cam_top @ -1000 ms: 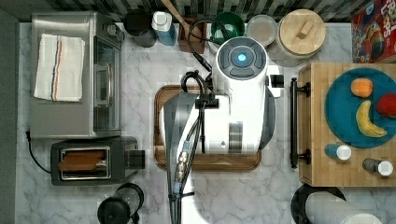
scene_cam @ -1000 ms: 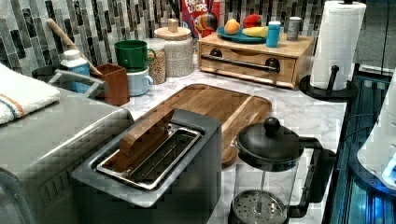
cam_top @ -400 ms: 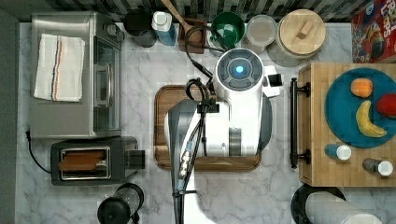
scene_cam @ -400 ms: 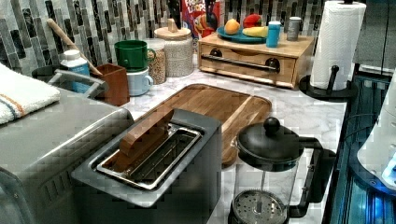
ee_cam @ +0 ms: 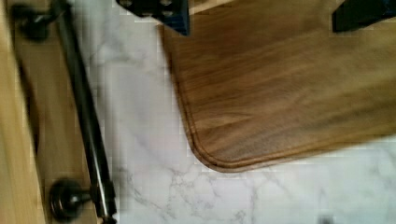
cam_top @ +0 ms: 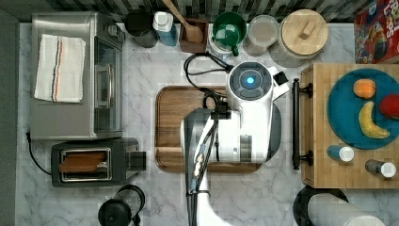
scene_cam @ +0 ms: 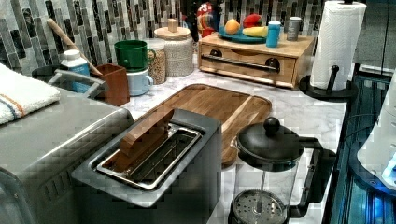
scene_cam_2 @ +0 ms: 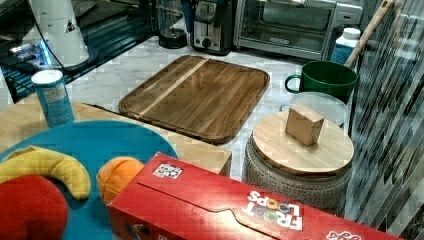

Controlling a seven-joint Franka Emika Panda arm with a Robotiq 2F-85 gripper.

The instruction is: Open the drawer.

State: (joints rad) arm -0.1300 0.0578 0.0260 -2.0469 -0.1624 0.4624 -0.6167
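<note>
arm (cam_top: 244,117) apparently shifted toward drawer (cam_top: 297,123)

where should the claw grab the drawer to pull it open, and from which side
Grip the long black bar handle on the drawer front, near its middle. It stands off the panel on two end posts, leaving a gap for a finger behind it. Come from the wooden tray side, fingers straddling the bar; the claw looks open.

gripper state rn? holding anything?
Gripper: open, holding nothing, fingers spread over the wooden tray, not yet at the drawer handle.
</note>
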